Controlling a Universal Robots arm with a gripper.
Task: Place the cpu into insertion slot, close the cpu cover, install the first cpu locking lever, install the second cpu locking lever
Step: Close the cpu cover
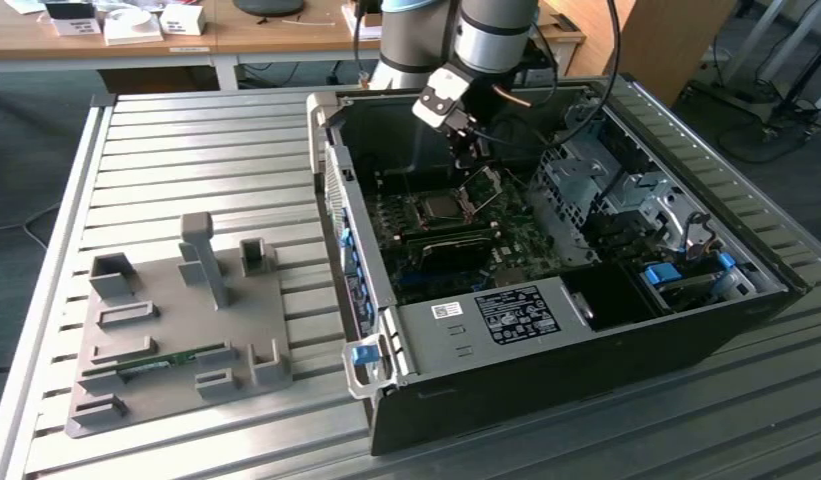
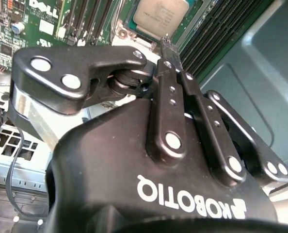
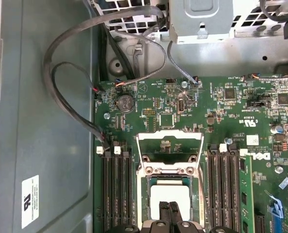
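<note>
The cpu (image 3: 169, 196) lies flat in the insertion slot (image 3: 145, 193), with its silvery metal top facing up, out of the case. It is square, so it has no clear long axis; its edges run parallel to the rim of the slot.

The cpu cover (image 3: 169, 145) is open. The thin metal frame stands up from its hinged edge at one side of the insertion slot, and its square window is away from the chip. In the exterior view the frame rises on the side of the slot toward the exterior view's right.

The end effector (image 3: 170, 212) hangs right above the insertion slot, toward the side of the cover hinge. Its two black fingers are pressed together and hold nothing. The tips are clear above the chip and do not touch it.

Long black memory slots (image 3: 117, 194) run along both sides of the insertion slot, on the green motherboard (image 3: 158, 104).

The computer case (image 1: 544, 370) lies open on the table (image 1: 183, 150). It holds the motherboard, grey cables (image 3: 88, 127) and a metal drive cage (image 1: 597, 180).

Well apart from the slot, outside the case toward the exterior view's left, a grey fixture (image 1: 250, 320) stands on the table. A small green board (image 1: 157, 362) lies in one of its pockets.
</note>
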